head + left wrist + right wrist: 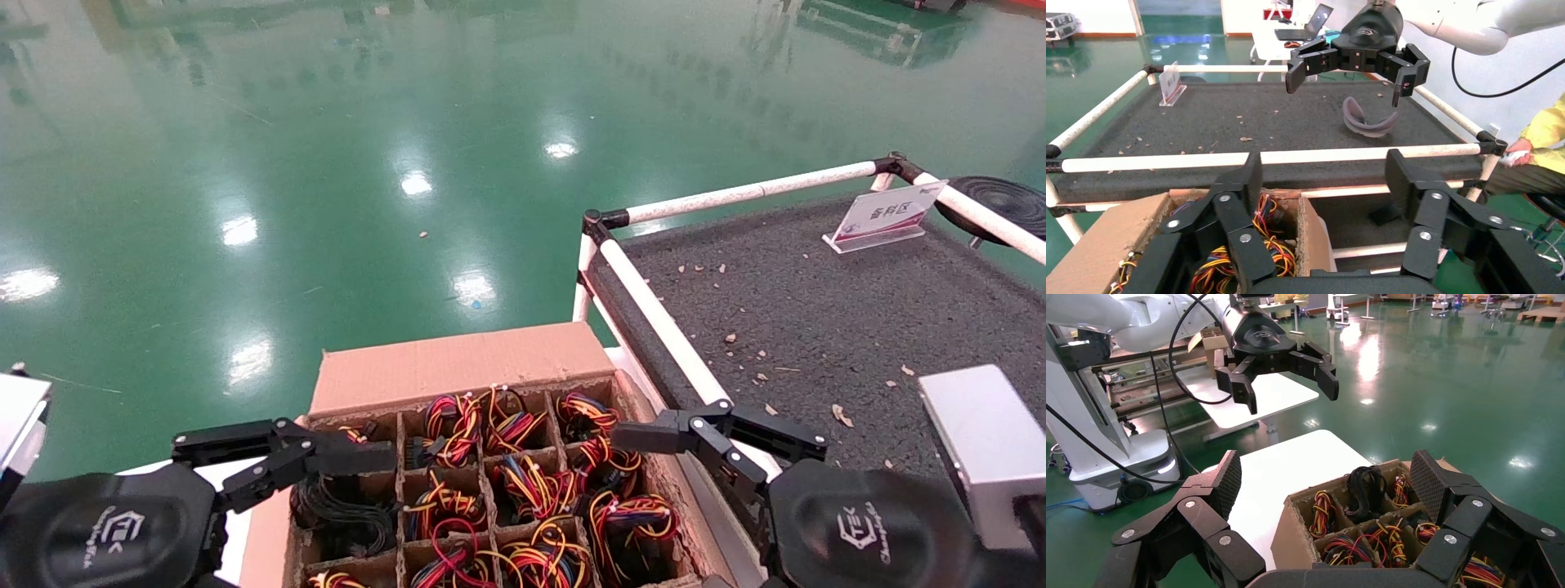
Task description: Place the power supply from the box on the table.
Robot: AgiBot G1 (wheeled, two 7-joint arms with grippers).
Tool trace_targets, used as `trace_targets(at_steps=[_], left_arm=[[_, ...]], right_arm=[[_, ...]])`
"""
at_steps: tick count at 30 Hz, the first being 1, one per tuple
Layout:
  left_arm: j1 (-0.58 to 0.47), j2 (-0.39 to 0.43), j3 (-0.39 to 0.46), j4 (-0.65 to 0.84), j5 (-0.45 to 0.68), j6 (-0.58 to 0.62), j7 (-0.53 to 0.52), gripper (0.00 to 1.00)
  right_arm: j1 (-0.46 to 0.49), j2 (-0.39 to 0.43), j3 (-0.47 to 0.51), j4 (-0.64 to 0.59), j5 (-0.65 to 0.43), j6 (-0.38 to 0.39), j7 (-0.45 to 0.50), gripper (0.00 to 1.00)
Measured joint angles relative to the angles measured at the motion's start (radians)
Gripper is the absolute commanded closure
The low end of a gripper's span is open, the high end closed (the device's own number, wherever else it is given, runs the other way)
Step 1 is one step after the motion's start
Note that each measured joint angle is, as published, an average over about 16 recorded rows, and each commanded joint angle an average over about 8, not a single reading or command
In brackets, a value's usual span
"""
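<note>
Roughly ten wire bundles point(523, 486), each in its own cell of the box point(458, 365), are all that shows of the power supplies; their metal bodies are hidden, so which way they point cannot be told. One flap stands up on the far side. The left gripper point(282, 461) hangs spread wide over the box's left cells and the right gripper point(719, 437), equally wide and empty, over its right edge beside the table point(817, 310).

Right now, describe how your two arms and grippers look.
Both grippers, left gripper and right gripper, are matte black with two jointed fingers, silver screws at the pivots and textured pads. Each rounded black housing carries a pale hexagon logo with lettering. Behind sit silver wrist blocks, white arm shells and black cables.
</note>
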Motion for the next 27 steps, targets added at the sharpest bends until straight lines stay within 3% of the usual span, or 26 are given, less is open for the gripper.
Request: trace_targets(at_steps=[27], left_arm=[[0.0,0.0,0.0,0.0,0.0,0.0,0.0,1.0]], right_arm=[[0.0,0.0,0.0,0.0,0.0,0.0,0.0,0.0]])
